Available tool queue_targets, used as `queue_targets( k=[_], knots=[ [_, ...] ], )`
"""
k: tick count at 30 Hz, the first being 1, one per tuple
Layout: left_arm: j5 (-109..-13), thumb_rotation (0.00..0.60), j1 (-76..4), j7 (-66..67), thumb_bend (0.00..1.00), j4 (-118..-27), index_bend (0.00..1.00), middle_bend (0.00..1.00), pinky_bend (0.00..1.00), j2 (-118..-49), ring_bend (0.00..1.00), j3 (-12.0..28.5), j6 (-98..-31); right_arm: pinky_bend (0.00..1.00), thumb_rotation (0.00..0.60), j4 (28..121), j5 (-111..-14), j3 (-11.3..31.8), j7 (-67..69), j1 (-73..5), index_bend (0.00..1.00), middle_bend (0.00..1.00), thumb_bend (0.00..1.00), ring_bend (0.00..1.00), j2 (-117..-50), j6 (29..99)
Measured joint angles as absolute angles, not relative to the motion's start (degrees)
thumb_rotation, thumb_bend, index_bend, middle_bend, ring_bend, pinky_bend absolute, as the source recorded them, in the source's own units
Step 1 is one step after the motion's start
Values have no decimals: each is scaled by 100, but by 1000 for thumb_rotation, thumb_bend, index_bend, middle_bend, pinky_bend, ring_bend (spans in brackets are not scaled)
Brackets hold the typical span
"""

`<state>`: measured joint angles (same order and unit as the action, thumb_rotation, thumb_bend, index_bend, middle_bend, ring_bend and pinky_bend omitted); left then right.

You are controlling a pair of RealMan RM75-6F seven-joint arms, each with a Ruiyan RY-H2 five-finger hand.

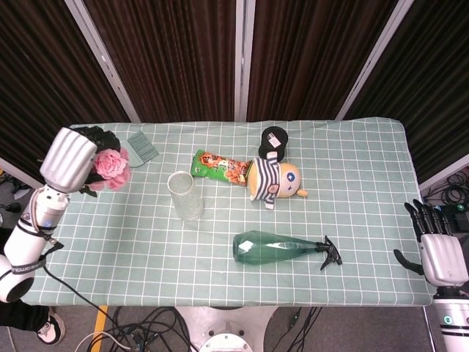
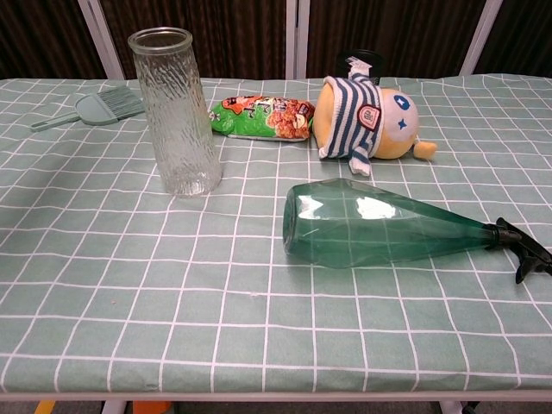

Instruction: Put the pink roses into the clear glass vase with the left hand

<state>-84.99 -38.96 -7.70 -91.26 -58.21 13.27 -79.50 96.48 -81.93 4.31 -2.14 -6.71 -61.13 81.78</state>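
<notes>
- The left hand (image 1: 68, 158) is hiding the pink roses' (image 1: 111, 164) stems;
- the chest view's edge is cropping the spray bottle's (image 2: 392, 228) trigger;
- the brush (image 1: 139, 149) is lying partly behind the roses.

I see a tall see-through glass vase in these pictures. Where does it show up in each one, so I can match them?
Head view: the clear glass vase stands left of centre, seen from above, open mouth up.
Chest view: the same vase stands upright at upper left, seen from the side.
Shared landmark: the green snack packet lies just to its right and further back in both.
</notes>
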Motion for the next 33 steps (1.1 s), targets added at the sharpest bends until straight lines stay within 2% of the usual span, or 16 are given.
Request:
queue_targets(
  k=[6, 15, 23, 33],
  knots=[
    [-8329, 600, -3967, -1244, 276, -9428, 667, 636, 747, -5995, 591, 1835, -8185, 0, 600, 9535, -8230, 386, -221, -704, 0, 0, 136, 0, -6238, 8071],
    [-7901, 600, -4294, -1501, 284, -9819, 666, 636, 748, -6763, 591, 2588, -8577, 0, 600, 9394, -8275, 407, -189, -671, 0, 0, 136, 0, -6338, 8171],
    [-6508, 600, -4435, -1376, 286, -10594, 663, 635, 749, -6934, 591, 3360, -8510, 0, 600, 9295, -8223, 437, -64, -656, 0, 0, 136, 0, -6345, 8151],
    [-4429, 600, -4398, -1634, 332, -11563, 662, 634, 749, -6706, 591, 4401, -7989, 0, 600, 9211, -8168, 449, -6, -678, 0, 0, 136, 0, -6401, 8054]
  ],
)
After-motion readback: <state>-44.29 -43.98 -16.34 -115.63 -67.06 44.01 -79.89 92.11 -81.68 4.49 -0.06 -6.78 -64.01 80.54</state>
